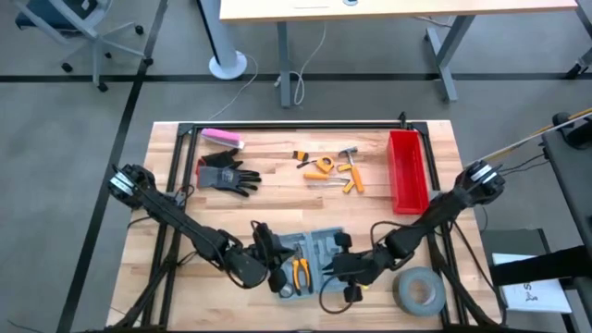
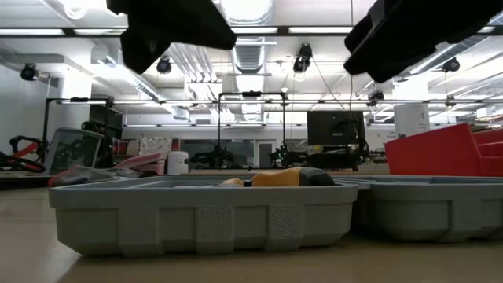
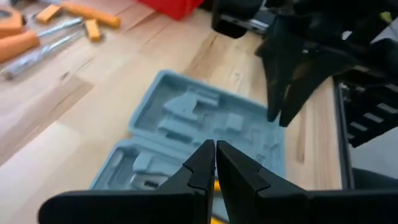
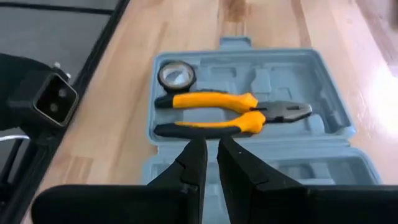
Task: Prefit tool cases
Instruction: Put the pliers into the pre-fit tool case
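Nearest to us in the left wrist view are the left gripper's [image 3: 215,163] two dark fingers, pressed together with nothing between them; the right gripper [image 4: 211,163] looks the same in its own wrist view, fingers nearly touching and empty. From above we see both arms reaching in from the table's [image 1: 277,153] outer edges toward its near middle, elbows low, the left gripper [image 1: 270,248] at the left end of the tool case [image 1: 310,254] and the right gripper [image 1: 344,264] at its right end, each hovering over it.

The tool case is grey-blue plastic with rounded corners, lying open and flat, both halves showing moulded slots. One half holds orange-handled pliers [image 4: 230,118] and a small roll of tape [image 4: 176,76]; the other half's slots are bare.

We find the case at the near edge of the table, just beside the grey tape roll [image 1: 424,291]. The red bin [image 1: 407,171], loose tools [image 1: 330,169] and black gloves [image 1: 227,174] lie well apart, farther back.
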`<state>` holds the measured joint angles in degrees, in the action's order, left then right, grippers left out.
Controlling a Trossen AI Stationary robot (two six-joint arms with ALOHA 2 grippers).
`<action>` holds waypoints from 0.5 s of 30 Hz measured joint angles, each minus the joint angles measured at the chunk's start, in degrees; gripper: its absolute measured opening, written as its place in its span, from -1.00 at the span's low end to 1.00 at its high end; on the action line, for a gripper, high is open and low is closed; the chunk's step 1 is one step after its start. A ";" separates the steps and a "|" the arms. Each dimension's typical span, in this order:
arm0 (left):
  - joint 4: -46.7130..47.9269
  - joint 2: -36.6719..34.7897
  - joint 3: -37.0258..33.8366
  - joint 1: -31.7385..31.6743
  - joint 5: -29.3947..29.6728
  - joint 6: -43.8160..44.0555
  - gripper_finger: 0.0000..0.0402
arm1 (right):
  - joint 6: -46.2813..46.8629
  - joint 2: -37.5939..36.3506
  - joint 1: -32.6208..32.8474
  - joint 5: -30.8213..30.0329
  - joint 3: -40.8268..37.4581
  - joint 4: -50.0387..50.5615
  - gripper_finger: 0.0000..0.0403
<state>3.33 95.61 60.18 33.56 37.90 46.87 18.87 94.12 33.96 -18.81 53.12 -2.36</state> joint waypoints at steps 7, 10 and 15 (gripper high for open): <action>1.36 0.00 0.00 0.05 -4.98 2.24 -0.90 | 0.68 0.73 -1.28 0.99 0.00 -0.42 -0.89; 1.82 0.00 0.00 0.05 -6.20 3.22 -0.90 | 0.66 0.95 -1.67 1.08 0.18 -0.23 -0.88; 6.69 0.00 0.00 -0.03 -7.44 7.39 -0.90 | 0.00 1.32 -2.02 1.34 1.31 -0.49 -0.89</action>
<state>10.02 95.61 60.18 33.52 30.46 54.25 18.87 95.44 31.94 -17.47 54.43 -2.85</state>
